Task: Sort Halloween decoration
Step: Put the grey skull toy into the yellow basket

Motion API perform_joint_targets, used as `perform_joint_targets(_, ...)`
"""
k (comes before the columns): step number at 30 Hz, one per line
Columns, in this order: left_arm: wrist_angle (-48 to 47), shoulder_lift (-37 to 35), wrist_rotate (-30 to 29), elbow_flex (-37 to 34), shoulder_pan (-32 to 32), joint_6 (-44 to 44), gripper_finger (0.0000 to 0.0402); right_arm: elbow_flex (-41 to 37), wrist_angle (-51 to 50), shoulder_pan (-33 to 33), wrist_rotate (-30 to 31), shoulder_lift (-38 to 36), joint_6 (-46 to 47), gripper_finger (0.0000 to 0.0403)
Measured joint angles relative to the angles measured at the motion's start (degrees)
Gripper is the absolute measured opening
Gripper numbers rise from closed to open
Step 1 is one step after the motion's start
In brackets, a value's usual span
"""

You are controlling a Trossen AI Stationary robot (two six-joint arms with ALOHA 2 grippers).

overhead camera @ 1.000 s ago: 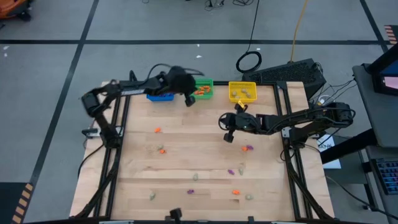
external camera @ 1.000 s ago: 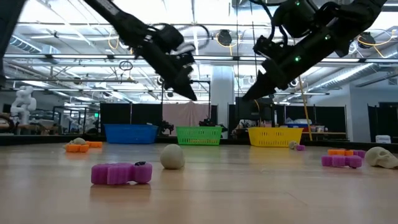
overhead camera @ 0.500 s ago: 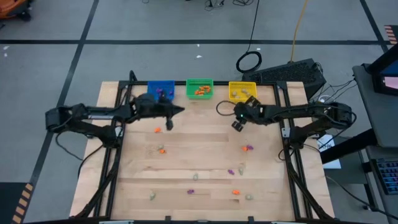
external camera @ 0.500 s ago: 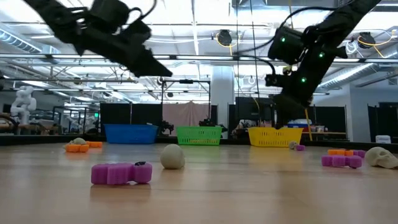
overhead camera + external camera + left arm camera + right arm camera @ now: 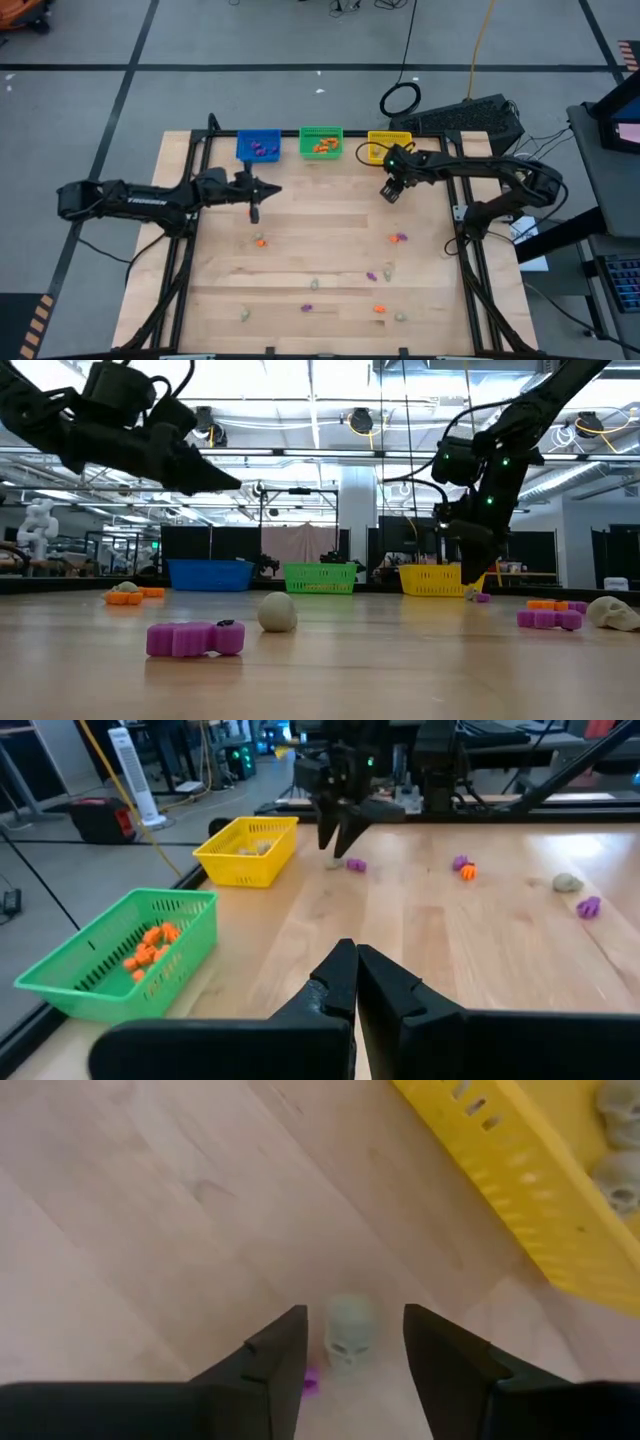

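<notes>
Pale, a small skull trinket [image 5: 347, 1331] is seen lying on the wooden table [image 5: 120, 1250] between the parted fingers of the right gripper [image 5: 350, 1342], just beside the yellow bin [image 5: 520, 1170]. The left gripper [image 5: 356, 982] is held shut and empty near the blue bin [image 5: 258, 146].

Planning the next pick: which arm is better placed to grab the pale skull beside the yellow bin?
Right. The right gripper hangs open directly over the skull; the left gripper is shut, across the table.
</notes>
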Motion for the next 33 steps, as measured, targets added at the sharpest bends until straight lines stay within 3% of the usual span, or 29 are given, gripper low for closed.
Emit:
perform_joint_targets(9, 0.0, -0.8, 0.0, -1.1, 0.0, 0.0, 0.001, 0.0, 0.9, -0.1, 0.0, 5.1, -1.7, 0.0131)
perform_joint_targets(17, -0.1, -0.8, 0.0, -1.1, 0.0, -0.2, 0.001, 0.1, 1.5, 0.0, 0.0, 5.5, -4.4, 0.003)
perform_joint_targets(23, -0.3, -0.8, 0.0, -1.1, 0.0, -1.2, 0.001, 1.7, -0.2, 0.6, 0.0, 4.5, -4.9, 0.0034)
perform_joint_targets(29, -0.6, -0.8, -0.1, -1.1, 0.0, -1.4, 0.001, 8.8, -2.0, 2.7, -1.3, 1.3, -4.7, 0.0032)
perform_joint_targets(33, -0.5, -0.8, -0.1, -1.1, 0.0, -1.5, 0.001, 15.9, -4.9, 0.9, 3.1, 1.3, -2.1, 0.0035)
